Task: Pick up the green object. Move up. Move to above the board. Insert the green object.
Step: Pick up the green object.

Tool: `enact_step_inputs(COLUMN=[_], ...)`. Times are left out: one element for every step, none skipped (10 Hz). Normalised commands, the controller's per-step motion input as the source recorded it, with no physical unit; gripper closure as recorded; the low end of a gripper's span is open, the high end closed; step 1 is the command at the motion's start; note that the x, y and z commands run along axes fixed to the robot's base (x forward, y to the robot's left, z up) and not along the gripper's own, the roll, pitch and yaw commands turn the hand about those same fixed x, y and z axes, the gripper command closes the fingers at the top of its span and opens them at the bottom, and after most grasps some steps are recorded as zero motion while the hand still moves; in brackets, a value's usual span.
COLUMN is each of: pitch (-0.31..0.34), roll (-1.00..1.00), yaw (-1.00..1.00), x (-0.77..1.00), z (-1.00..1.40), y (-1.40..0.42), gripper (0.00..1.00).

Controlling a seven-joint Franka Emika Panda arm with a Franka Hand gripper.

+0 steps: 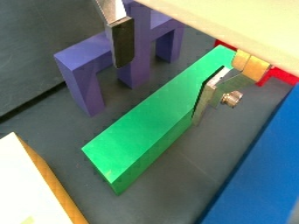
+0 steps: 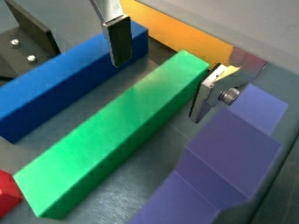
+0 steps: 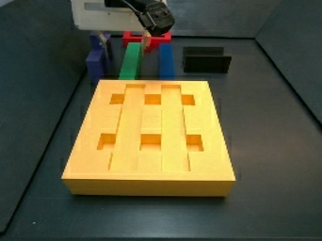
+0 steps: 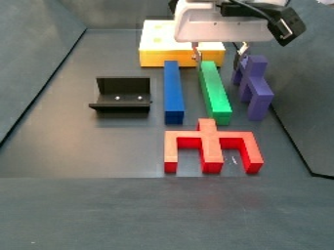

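Two silver fingers of the end effector (image 2: 160, 70) straddle the green object (image 2: 111, 143) near one end, spread apart with one finger on each long side; in both wrist views (image 1: 158, 74) the pads hang higher than the bar, and neither touches it. The green object lies flat on the dark tabletop (image 4: 104, 151), not lifted.

In a side view the green object (image 4: 213, 90) runs lengthwise between a blue bar (image 4: 174, 90) and a purple block (image 4: 253, 84), with one end close to the board (image 4: 159, 47). A red piece (image 4: 209, 148) with prongs lies just beyond its other end. The fixture (image 4: 120, 95) stands on the far side of the blue bar, well apart from the green object.

In a side view the board (image 3: 151, 136) fills the foreground, its six square holes unfilled, and the green object (image 3: 130, 61) lies behind it under the end effector (image 3: 153, 40).
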Motion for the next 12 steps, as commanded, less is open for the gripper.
enact_step_inputs(pitch=[0.0, 0.0, 0.004, 0.033, 0.024, 0.004, 0.019, 0.021, 0.0, 0.0, 0.0, 0.019], roll=[0.19, 0.18, 0.17, 0.16, 0.15, 0.09, 0.05, 0.04, 0.06, 0.06, 0.05, 0.04], yaw=[0.0, 0.0, -0.01, -0.02, -0.02, -0.02, -0.01, 0.0, 0.0, 0.0, 0.0, 0.0], x=[-0.06, 0.0, 0.0, 0.0, -0.04, -0.05, 0.0, 0.0, -0.03, 0.0, 0.0, 0.01], z=[-0.29, -0.32, -0.27, -0.21, -0.19, -0.01, 0.0, 0.0, -0.05, -0.1, -0.1, -0.04], y=[0.04, 0.08, 0.09, 0.12, 0.11, 0.0, 0.0, 0.0, 0.0, 0.0, 0.0, 0.0], gripper=[0.0, 0.0, 0.0, 0.0, 0.0, 0.0, 0.0, 0.0, 0.0, 0.0, 0.0, 0.0])
